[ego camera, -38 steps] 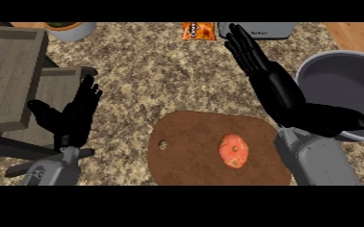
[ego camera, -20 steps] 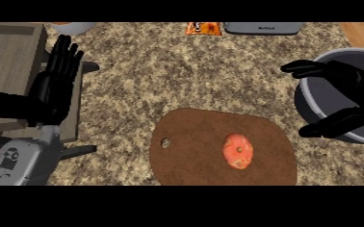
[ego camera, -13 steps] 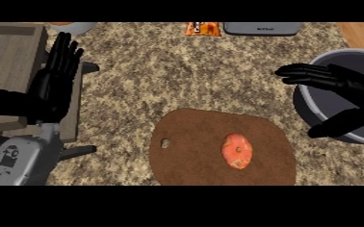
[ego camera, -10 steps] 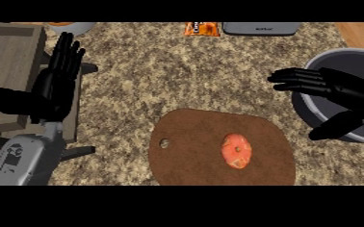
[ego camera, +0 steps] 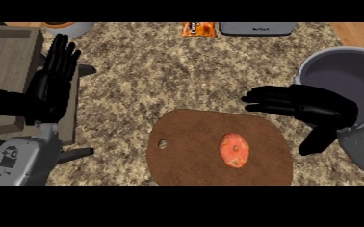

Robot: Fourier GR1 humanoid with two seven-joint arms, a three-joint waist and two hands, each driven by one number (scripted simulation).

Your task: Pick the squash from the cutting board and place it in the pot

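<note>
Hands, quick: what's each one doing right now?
Left hand: open, fingers straight up, resting at the view's left, holding nothing.
Right hand: open, fingers extended above the cutting board, not touching the squash.

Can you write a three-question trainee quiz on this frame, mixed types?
1. True or false: the squash is already in the pot.
2. Which hand is nearer the squash? A) left hand B) right hand
3. Fill in: the squash lies on the ____.

Key:
1. False. It lies on the cutting board, untouched.
2. B. The right hand is open beside the board's right edge, fingers pointing left; the left hand rests open, fingers up, at the view's left.
3. Cutting board.
</note>
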